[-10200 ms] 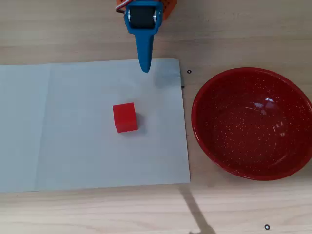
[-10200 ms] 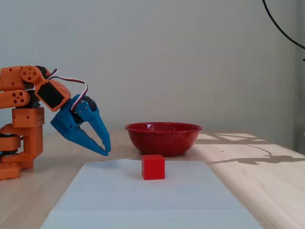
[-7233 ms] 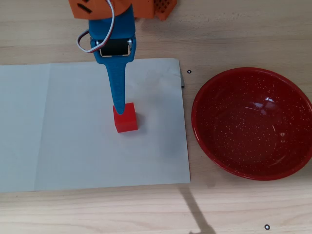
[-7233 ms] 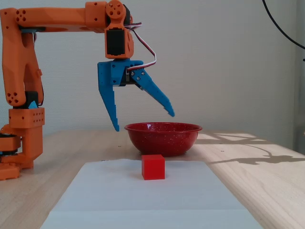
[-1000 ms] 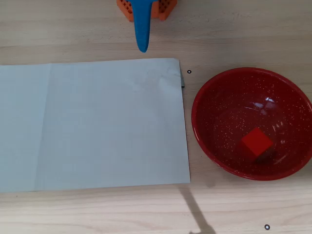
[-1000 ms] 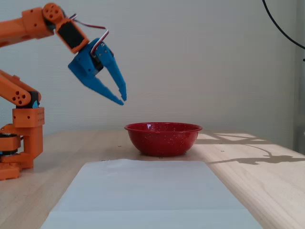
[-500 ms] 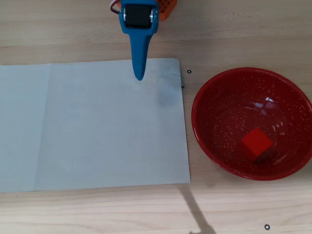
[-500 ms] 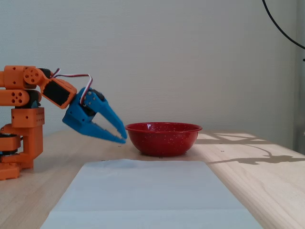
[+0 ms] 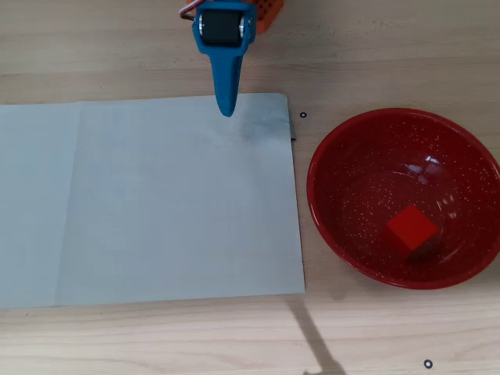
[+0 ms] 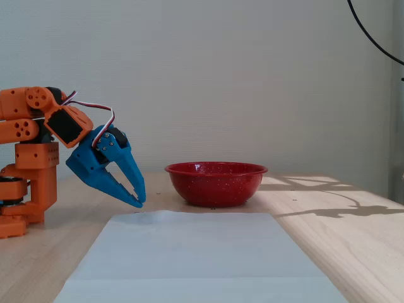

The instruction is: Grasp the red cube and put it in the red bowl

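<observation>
Wooden table (image 9: pixel 391 47), grey paper sheet (image 9: pixel 148 203), plain pale wall (image 10: pixel 252 82)

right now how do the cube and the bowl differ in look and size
The cube is small, and the bowl is far wider, holding it with room around. The cube has flat, plain matte faces; the bowl is round, glossy and speckled with fine white dots. The cube shows only in the overhead view, since the bowl's wall hides it in the fixed view. Both are bright red.
</observation>
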You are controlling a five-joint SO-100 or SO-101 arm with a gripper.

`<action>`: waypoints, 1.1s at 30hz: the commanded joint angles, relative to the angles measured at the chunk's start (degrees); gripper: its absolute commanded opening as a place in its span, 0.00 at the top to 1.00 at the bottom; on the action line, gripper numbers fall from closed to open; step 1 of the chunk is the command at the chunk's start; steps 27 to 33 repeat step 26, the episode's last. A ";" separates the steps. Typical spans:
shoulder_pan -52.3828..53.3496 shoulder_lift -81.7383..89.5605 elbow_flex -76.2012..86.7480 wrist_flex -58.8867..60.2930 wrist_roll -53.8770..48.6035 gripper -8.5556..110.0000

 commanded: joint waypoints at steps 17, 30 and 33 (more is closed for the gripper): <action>0.70 0.70 0.79 -0.09 -0.44 0.92; 0.70 0.62 0.79 -0.09 -0.44 0.92; 0.70 0.62 0.79 -0.09 -0.44 0.92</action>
